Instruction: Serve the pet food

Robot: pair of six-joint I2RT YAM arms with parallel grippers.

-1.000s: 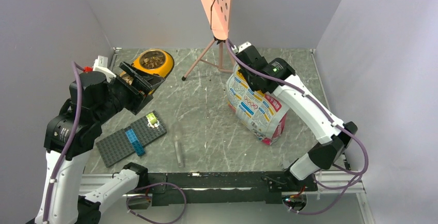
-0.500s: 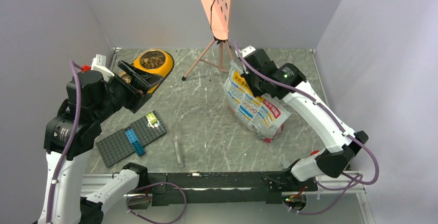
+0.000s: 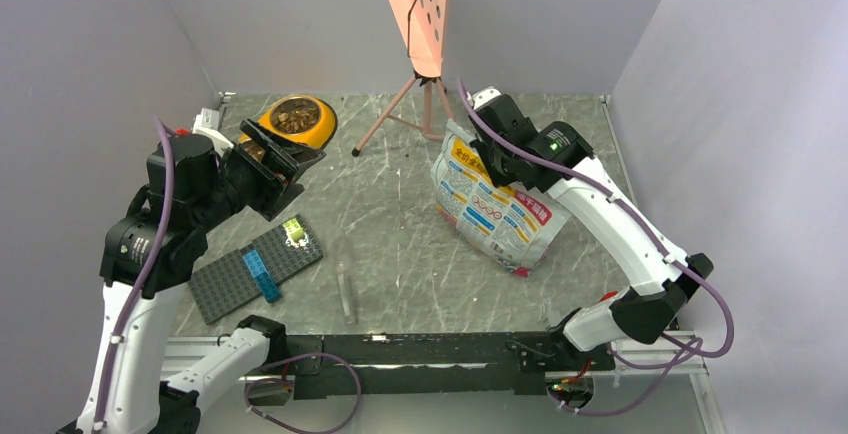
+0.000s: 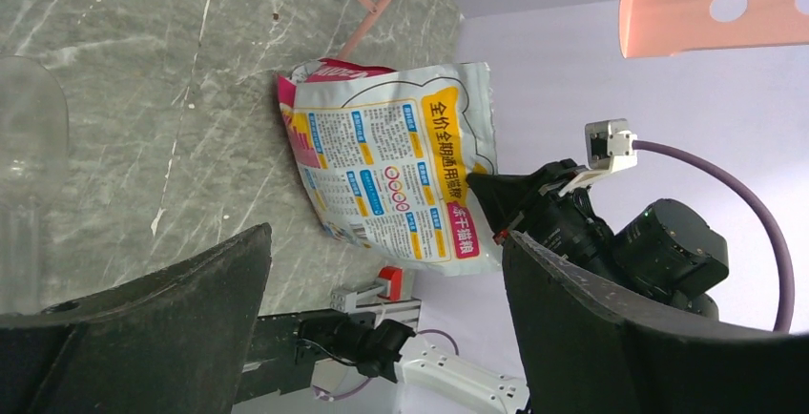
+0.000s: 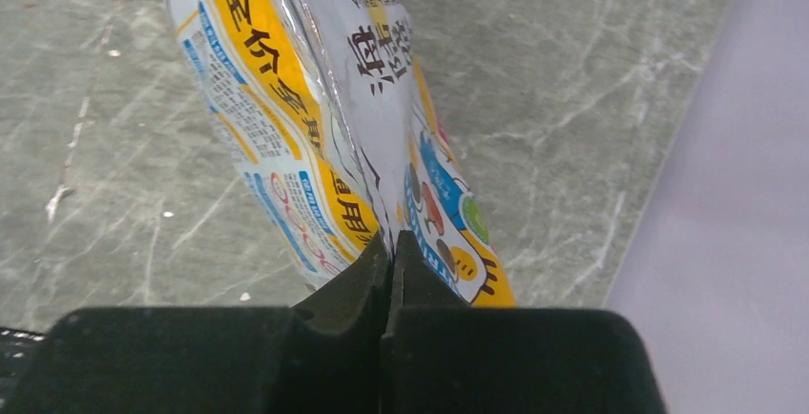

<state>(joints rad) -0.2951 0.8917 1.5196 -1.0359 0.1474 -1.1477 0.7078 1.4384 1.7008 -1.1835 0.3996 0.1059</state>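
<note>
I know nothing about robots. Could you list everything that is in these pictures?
pet food: one heap, brown, in the dish
dish: one, yellow, far left, partly hidden by the left arm
bag: one, white-yellow-pink print, right of centre, leaning
baseplate: one, dark grey, near left
blue brick: one, on the baseplate
green brick: one, pale green, at the baseplate's far corner
clear item: one, see-through, near centre; cannot tell what it is
panel: one, pink with holes, on a tripod at the far edge
table: one, grey marbled
left arm: black and white, jaws open and empty, by the dish
right arm: black and white, jaws shut on the bag's top edge
</note>
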